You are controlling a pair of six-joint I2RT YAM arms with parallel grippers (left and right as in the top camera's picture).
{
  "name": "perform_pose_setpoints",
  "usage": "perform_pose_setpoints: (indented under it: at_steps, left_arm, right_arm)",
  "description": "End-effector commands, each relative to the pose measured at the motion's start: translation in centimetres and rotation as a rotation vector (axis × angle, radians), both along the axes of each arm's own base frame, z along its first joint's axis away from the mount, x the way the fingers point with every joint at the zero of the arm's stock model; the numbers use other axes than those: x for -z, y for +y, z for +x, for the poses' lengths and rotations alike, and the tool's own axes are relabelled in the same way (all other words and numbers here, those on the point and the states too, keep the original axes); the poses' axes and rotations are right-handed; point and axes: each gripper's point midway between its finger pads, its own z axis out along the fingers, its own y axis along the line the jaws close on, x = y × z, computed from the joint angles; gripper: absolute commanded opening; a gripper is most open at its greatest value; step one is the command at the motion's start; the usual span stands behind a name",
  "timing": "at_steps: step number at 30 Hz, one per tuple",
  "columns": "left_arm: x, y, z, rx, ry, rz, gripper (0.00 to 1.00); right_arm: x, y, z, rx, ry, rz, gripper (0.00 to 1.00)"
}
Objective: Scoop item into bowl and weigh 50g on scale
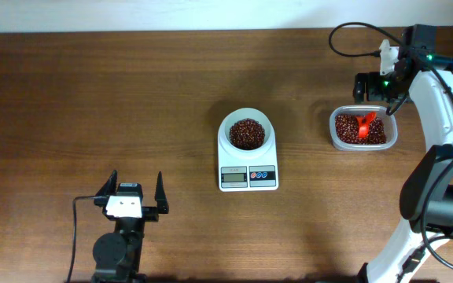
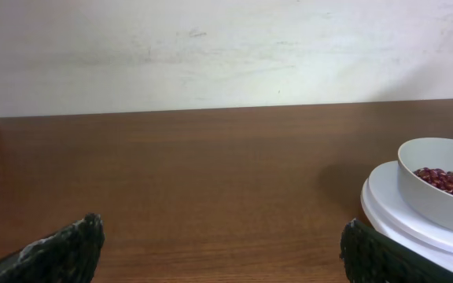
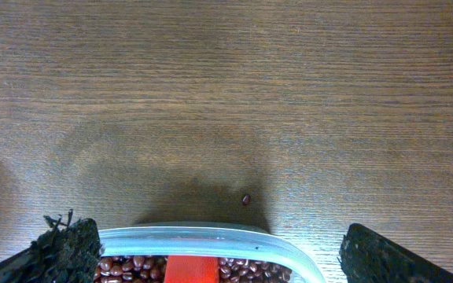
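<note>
The white bowl (image 1: 247, 134) stands on the white scale (image 1: 248, 178) at mid-table and holds a heap of dark red beans (image 1: 246, 133). In the left wrist view the bowl (image 2: 437, 196) with beans (image 2: 448, 181) is at the right edge. My left gripper (image 1: 137, 191) is open near the front edge, left of the scale, holding nothing (image 2: 222, 253). My right gripper (image 1: 378, 93) hangs open over the far rim of a clear tub (image 1: 333, 135) of beans. A red scoop (image 1: 365, 124) lies in that tub. The right gripper (image 3: 219, 255) has nothing between its fingers (image 3: 65, 251).
One stray bean (image 3: 246, 200) lies on the wooden table just beyond the tub's rim (image 3: 211, 234). The scale's display and buttons (image 1: 248, 176) face the front edge. A pale wall rises behind the table's far edge (image 2: 226, 110).
</note>
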Motion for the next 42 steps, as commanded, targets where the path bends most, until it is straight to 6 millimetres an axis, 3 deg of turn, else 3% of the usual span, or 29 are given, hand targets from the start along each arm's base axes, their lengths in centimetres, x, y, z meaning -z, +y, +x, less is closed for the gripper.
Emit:
perform_pose_setpoints:
  at_steps: [1,4,6,12,17,21,28,31,34,37,42]
  left_arm:
    - [0.0,-0.1,0.0,0.012,-0.001,0.015,0.99]
    - [0.0,-0.1,0.0,0.012,-0.001,0.015,0.99]
    - [0.0,-0.1,0.0,0.012,-0.001,0.015,0.99]
    - [0.0,-0.1,0.0,0.012,-0.001,0.015,0.99]
    - [0.0,-0.1,0.0,0.012,-0.001,0.015,0.99]
    - [0.0,-0.1,0.0,0.012,-0.001,0.015,0.99]
    - [0.0,-0.1,0.0,0.012,-0.001,0.015,0.99]
    - [0.0,-0.1,0.0,0.012,-0.001,0.015,0.99]
    - [0.0,-0.1,0.0,0.012,-0.001,0.015,0.99]
    - [0.0,-0.1,0.0,0.012,-0.001,0.015,0.99]
    - [0.0,-0.1,0.0,0.012,-0.001,0.015,0.99]
  right_arm:
    - [-0.3,-0.4,0.3,0.013,-0.009,-0.004,0.99]
    - [-1.1,-0.3,0.3,0.011,-0.026,-0.007,0.99]
    - [-2.7,-0.1,0.3,0.007,-0.061,-0.013,0.98]
    - [-10.4,0.1,-0.7,0.008,-0.223,-0.042,0.99]
    - [-19.4,0.6,-3.5,0.008,-0.422,-0.078,0.99]
    - [-25.3,1.1,-6.5,0.008,-0.563,-0.103,0.99]
    - [-30.4,1.8,-10.2,0.008,-0.698,-0.127,0.99]
    - [-31.0,1.9,-10.9,0.008,-0.712,-0.130,0.99]
    - [-30.2,1.9,-10.9,0.008,-0.693,-0.126,0.99]
    - [-27.1,2.3,-12.0,0.001,-0.586,-0.109,0.99]
    - [-18.9,2.5,-13.1,0.000,-0.398,-0.077,0.99]
